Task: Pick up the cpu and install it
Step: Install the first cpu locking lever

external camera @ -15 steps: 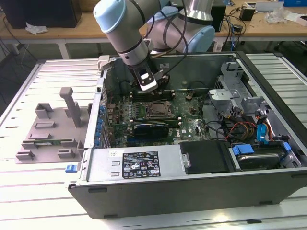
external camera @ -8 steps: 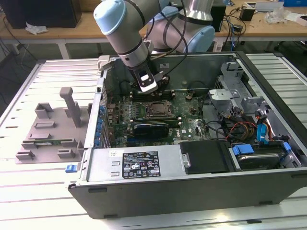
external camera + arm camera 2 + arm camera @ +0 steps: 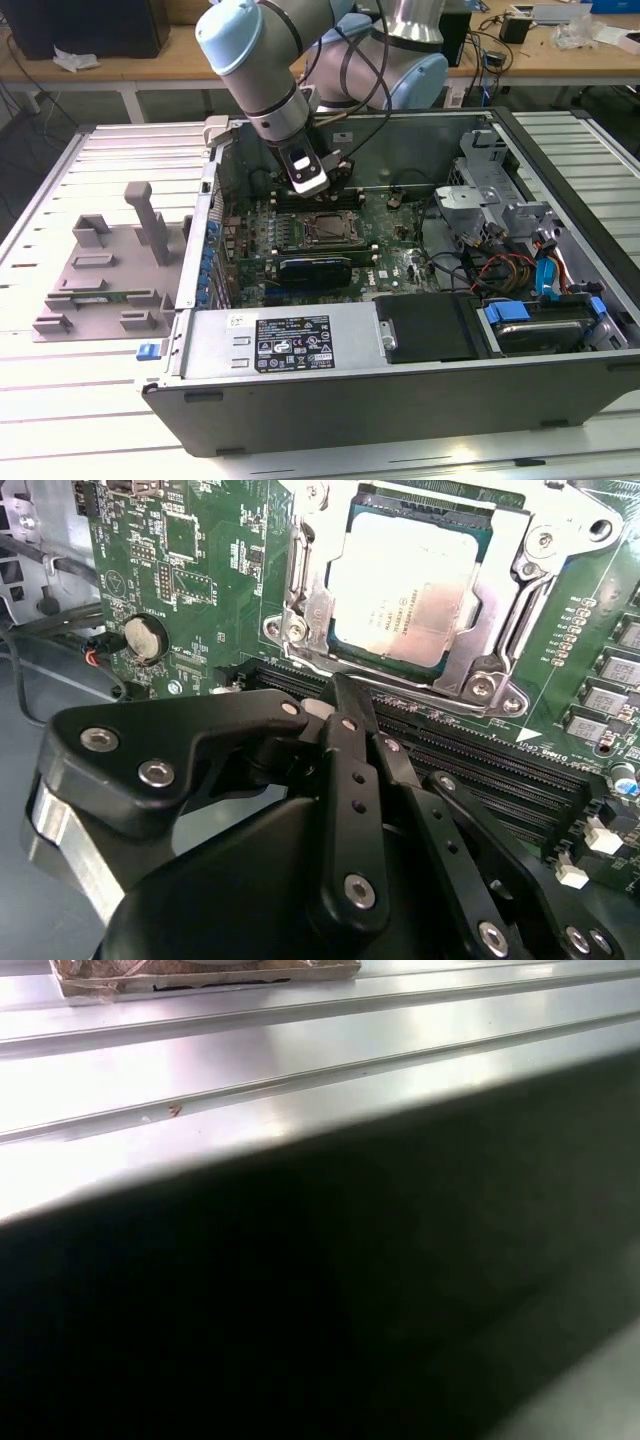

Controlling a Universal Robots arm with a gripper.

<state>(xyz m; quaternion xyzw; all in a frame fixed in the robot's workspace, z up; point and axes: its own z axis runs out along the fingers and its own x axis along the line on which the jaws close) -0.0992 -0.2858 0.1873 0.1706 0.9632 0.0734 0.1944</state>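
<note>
Gripper [image 3: 345,705]: black linkage fingers drawn together with no gap visible between the tips in the second wrist view; nothing held between them. In the exterior view it [image 3: 315,190] hangs inside the computer case, low over the motherboard, just beside the socket on the side toward the case's rear wall.
Fingertips [image 3: 350,720]: over the black memory slots, just short of the socket frame; whether they touch the board I cannot tell.
Cpu [image 3: 415,585]: silver-grey square lying flat and level in the socket, apart from the gripper. In the exterior view it [image 3: 322,230] sits near the middle of the board.
Socket frame [image 3: 305,605]: shiny metal surround with screws at its corners, bordering the chip on all sides.
Memory slots [image 3: 500,780]: long black parallel rows running along one side of the socket.
Motherboard [image 3: 210,570]: green, with a round coin battery [image 3: 146,637] toward one edge.
Expansion card [image 3: 315,270]: long and black, on the board just past the socket on the side toward the case's front edge.
Computer case [image 3: 400,400]: lying on its side, open upward, on the slatted metal table [image 3: 60,420]; power supply [image 3: 290,340] along its near wall.
Grey fixture [image 3: 105,270]: on the table beside the case, toward the exterior view's left.
Arm [image 3: 255,60]: light blue and silver, reaching down over the case's far wall.
</note>
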